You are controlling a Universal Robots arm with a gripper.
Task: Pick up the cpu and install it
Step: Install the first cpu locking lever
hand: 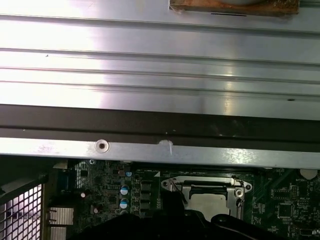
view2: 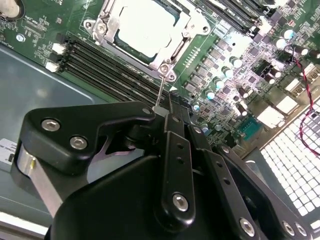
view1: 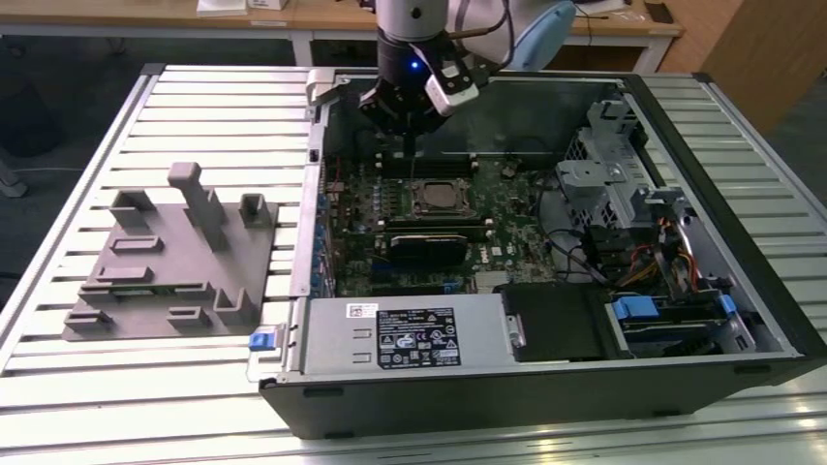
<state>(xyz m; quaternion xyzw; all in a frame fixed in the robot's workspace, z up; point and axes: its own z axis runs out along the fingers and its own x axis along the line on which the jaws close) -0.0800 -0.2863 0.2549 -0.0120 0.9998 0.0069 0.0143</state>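
Hovering gripper (view1: 409,145) over one socketed cpu (view1: 437,197).

cpu (view2: 142,25): pale matt metal | gripper (view2: 167,107): glossy black plastic

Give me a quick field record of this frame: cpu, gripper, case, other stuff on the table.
cpu: seated in the motherboard socket, silvery top up, metal frame around it
gripper: above the open case, just behind the socket, closed fingertips at the tip of the socket lever
socket lever: thin wire standing up beside the socket
case: lying on its side, panel off
grey fixture: on the table at the exterior view's left
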